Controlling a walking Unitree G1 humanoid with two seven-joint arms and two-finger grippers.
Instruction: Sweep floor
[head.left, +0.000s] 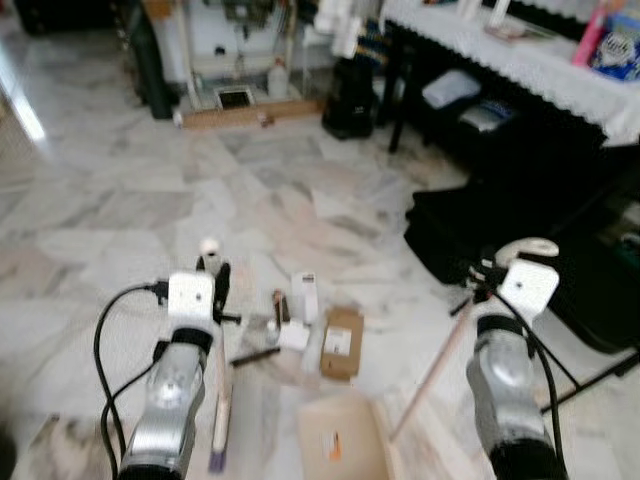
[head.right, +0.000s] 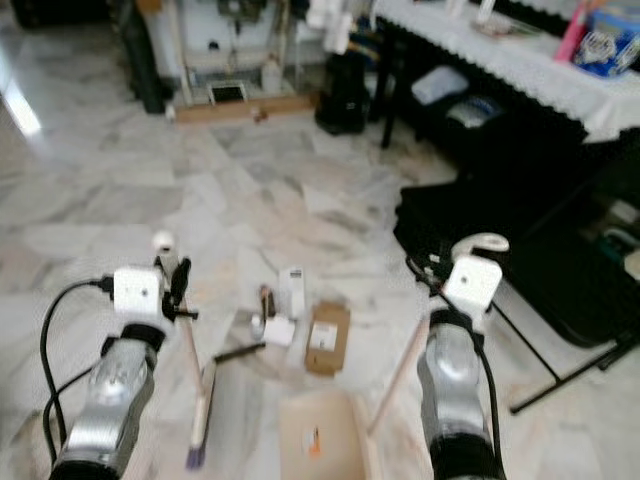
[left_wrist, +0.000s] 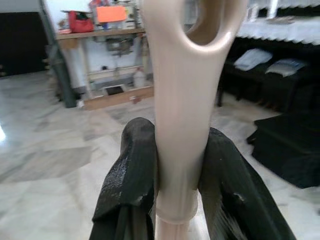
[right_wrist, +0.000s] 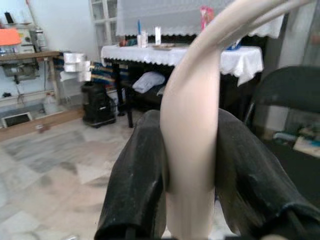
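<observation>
Now the left pincer clenches the broom handle, the right pincer the dustpan handle; push the cardboard scraps slowly toward the dustpan.

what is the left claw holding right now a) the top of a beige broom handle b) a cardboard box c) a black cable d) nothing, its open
a, the left claw has both black fingers pressed against the beige broom handle, just below its hanging loop.

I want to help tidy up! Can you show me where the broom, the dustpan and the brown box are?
broom (head.left: 220, 425): left eye view, on its brush head near the floor.
dustpan (head.left: 345, 440): left eye view, on its flat tray.
brown box (head.left: 341, 343): left eye view, on its top face.
</observation>
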